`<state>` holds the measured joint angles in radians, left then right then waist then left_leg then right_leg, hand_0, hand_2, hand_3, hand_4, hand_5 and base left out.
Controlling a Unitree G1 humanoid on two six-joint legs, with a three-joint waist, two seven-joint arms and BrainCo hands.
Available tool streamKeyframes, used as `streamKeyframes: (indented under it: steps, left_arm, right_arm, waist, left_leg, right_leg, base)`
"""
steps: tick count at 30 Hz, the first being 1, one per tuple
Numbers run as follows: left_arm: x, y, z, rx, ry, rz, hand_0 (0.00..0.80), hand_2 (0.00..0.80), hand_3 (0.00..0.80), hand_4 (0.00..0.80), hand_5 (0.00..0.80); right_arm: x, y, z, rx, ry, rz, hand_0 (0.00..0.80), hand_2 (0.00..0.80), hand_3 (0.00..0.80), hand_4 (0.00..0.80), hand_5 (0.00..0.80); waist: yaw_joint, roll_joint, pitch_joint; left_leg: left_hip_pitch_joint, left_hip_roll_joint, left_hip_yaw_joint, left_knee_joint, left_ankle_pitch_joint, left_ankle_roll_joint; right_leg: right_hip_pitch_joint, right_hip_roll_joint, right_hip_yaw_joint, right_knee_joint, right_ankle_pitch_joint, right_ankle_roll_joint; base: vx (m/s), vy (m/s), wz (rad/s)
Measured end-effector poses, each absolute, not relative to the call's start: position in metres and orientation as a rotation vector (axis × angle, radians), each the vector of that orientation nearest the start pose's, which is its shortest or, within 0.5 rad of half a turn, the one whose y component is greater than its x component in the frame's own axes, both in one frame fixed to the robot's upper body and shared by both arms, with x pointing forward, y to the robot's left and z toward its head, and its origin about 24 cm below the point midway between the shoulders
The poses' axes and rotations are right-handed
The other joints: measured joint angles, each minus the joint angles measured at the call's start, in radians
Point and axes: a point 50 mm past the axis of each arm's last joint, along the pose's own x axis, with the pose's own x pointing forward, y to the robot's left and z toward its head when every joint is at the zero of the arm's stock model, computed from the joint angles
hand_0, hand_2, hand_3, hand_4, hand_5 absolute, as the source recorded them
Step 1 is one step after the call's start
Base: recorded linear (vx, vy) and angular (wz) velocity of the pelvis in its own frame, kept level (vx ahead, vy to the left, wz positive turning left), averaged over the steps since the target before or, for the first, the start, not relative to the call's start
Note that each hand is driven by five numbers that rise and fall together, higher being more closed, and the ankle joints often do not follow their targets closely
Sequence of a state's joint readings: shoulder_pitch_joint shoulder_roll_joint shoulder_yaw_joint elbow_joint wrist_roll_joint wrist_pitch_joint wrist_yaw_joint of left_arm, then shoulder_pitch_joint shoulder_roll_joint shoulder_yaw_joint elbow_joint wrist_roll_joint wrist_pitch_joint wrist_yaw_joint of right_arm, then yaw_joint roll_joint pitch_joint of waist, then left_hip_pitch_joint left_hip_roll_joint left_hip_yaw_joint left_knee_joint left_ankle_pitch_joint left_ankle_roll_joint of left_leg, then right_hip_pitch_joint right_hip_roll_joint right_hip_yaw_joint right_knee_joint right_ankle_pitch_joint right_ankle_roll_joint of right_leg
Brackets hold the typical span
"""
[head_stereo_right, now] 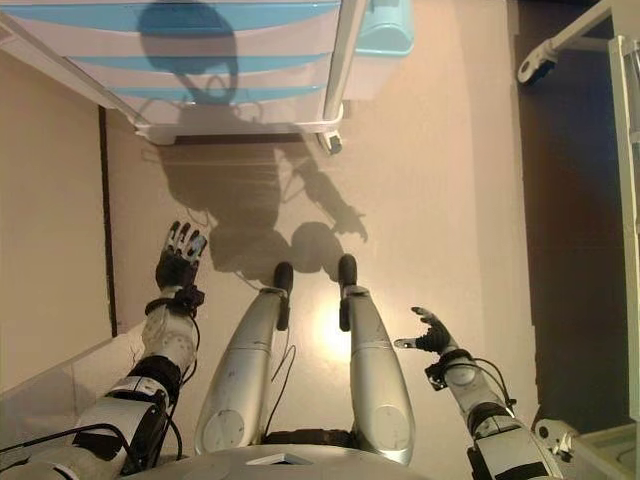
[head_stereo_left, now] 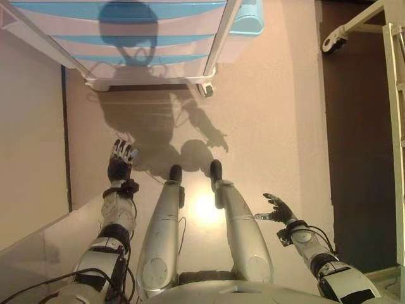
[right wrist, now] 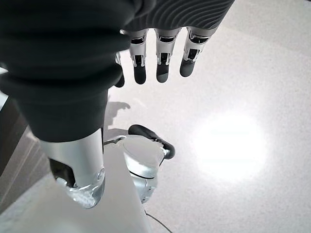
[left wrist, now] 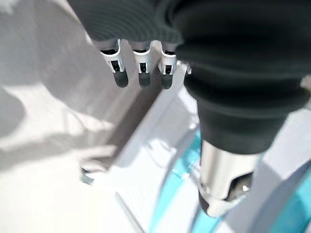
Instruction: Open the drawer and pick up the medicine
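A white drawer cabinet (head_stereo_left: 145,38) with light blue drawer fronts stands on castors at the far side of the floor, all drawers closed. It also shows in the left wrist view (left wrist: 160,160). My left hand (head_stereo_left: 121,158) is open and empty, held low and well short of the cabinet, fingers pointing towards it. My right hand (head_stereo_left: 277,209) is open and empty, low at the right, far from the cabinet. No medicine shows in any view.
A beige wall or panel (head_stereo_left: 31,126) runs along the left. A white metal frame on a castor (head_stereo_left: 354,28) stands at the far right over a dark floor strip (head_stereo_left: 361,145). A cabinet castor (head_stereo_left: 207,90) juts out at its near right corner.
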<state>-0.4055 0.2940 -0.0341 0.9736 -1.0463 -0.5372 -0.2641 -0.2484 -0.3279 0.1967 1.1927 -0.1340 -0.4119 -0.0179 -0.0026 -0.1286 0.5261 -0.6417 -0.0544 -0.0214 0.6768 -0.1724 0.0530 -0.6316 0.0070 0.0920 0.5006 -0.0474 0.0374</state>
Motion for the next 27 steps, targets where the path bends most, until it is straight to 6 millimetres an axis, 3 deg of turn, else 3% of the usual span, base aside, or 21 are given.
streamKeyframes:
  steps: [7,11,21,27]
  left_arm:
    - [0.32,0.262,0.041,-0.608,-0.232,0.214,0.0,0.0,0.0,0.0,0.0]
    - [0.327,0.264,0.051,-0.603,-0.244,0.196,0.0,0.0,0.0,0.0,0.0]
    - [0.312,0.269,0.027,-0.608,-0.152,0.232,0.0,0.0,0.0,0.0,0.0]
    - [0.308,0.279,0.028,-0.667,-0.192,0.261,0.0,0.0,0.0,0.0,0.0]
  right_arm:
    - [0.221,-0.23,-0.093,-0.504,0.543,0.147,0.0,0.0,0.0,0.0,0.0]
    - [0.221,-0.228,-0.093,-0.51,0.541,0.16,0.0,0.0,0.0,0.0,0.0]
    - [0.215,-0.225,-0.097,-0.513,0.558,0.182,0.0,0.0,0.0,0.0,0.0]
    - [0.207,-0.226,-0.102,-0.508,0.584,0.19,0.0,0.0,0.0,0.0,0.0]
  waist:
    - [-0.032,-0.013,0.001]
    - [-0.036,-0.016,0.002]
    - [-0.041,-0.021,0.002]
    - [-0.03,-0.025,0.002]
  left_leg:
    - [0.0,0.003,0.014,0.029,-0.025,0.007]
    - [0.01,0.002,0.019,0.036,-0.035,0.007]
    - [0.056,0.003,0.02,0.037,-0.048,0.008]
    - [0.065,0.005,0.018,0.047,-0.054,0.013]
  right_leg:
    - [-0.006,0.01,0.02,0.016,-0.002,0.016]
    - [-0.002,0.016,0.034,0.023,-0.003,0.022]
    - [0.052,0.017,0.036,0.007,-0.007,0.02]
    - [0.065,0.021,0.036,0.006,-0.008,0.021]
  base:
    - [0.039,0.008,-0.14]
    - [0.023,-0.008,-0.13]
    - [0.034,-0.021,0.0]
    - [0.043,-0.032,-0.01]
